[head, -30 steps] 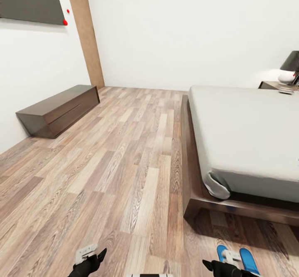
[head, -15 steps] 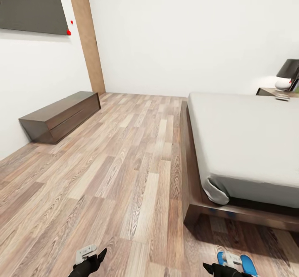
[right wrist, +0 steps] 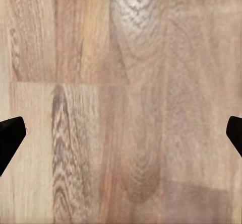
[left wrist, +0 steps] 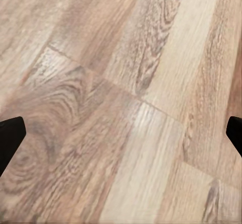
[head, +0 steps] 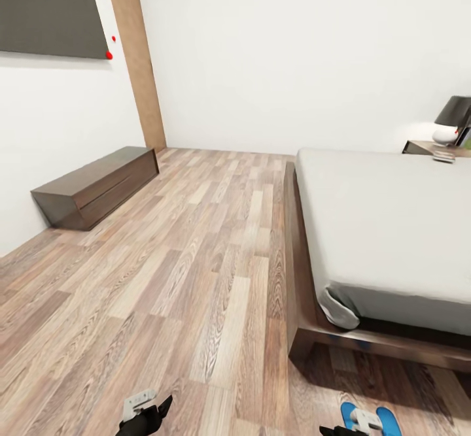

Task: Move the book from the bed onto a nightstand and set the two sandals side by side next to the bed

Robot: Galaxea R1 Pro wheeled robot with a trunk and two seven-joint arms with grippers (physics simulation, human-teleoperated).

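The bed [head: 386, 227], with its pale grey mattress and low dark brown frame, takes up the right side of the head view. The two blue sandals [head: 387, 418] lie close together on the plank floor off the bed's near corner, partly covered by my right arm. The nightstand [head: 418, 147] stands beyond the bed's far corner. A small flat thing [head: 443, 156] lies by it, too small to tell whether it is the book. My left gripper [left wrist: 121, 138] and right gripper [right wrist: 121, 138] both hang open over bare floor, holding nothing.
A long low dark-brown cabinet [head: 98, 184] runs along the left wall under a dark panel [head: 46, 8]. A tan wooden post [head: 139, 57] stands in the corner. A dark lamp [head: 456, 110] and a white object [head: 445, 133] are on the nightstand. Wide plank floor [head: 196, 259] lies left of the bed.
The whole head view has shifted, so the camera moved. The sandals and both grippers now sit lower in the picture. Nothing was taken hold of or let go.
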